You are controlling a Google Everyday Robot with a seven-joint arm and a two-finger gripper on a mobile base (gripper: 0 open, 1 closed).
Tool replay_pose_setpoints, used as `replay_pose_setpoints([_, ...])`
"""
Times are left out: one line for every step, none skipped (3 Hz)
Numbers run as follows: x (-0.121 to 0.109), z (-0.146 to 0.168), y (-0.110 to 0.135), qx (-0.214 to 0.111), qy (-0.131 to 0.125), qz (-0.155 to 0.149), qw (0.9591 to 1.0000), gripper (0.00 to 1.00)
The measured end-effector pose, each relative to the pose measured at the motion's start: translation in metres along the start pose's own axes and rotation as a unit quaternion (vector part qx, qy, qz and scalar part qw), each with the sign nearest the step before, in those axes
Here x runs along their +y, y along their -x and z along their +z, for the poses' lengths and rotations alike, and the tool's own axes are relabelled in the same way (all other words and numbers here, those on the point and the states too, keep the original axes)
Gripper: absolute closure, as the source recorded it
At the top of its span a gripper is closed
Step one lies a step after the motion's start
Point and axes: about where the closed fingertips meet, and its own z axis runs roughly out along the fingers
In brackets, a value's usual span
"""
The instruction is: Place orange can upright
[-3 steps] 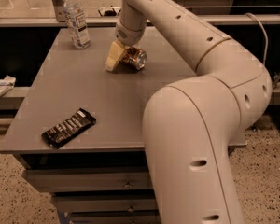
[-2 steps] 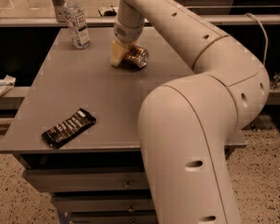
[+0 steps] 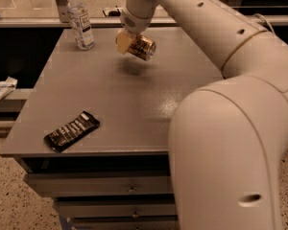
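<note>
The orange can [image 3: 141,47] is held on its side, tilted, above the far part of the grey table [image 3: 120,109]. Its shadow lies on the tabletop below it. My gripper [image 3: 129,43] is shut on the can, with a pale finger [image 3: 122,41] on its left side. The white arm reaches in from the right and upper part of the camera view.
A clear plastic water bottle [image 3: 80,19] stands upright at the table's far left corner. A dark snack packet [image 3: 71,131] lies near the front left edge. A crumpled white wrapper [image 3: 2,88] lies on a lower ledge to the left. Drawers [image 3: 101,188] sit under the tabletop.
The gripper has lifted the can off the tabletop. The can hangs clear above its shadow; before it lay on or near the surface.
</note>
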Motion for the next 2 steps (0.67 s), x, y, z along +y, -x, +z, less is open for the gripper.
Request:
replay_pose_setpoints([-0.012,-0.029,-0.006,-0.09,-0.002,0.004,0.996,1.0])
replay_pose_setpoints([-0.019,-0.049,-0.013,-0.205,0.011,0.004,0.9787,1.0])
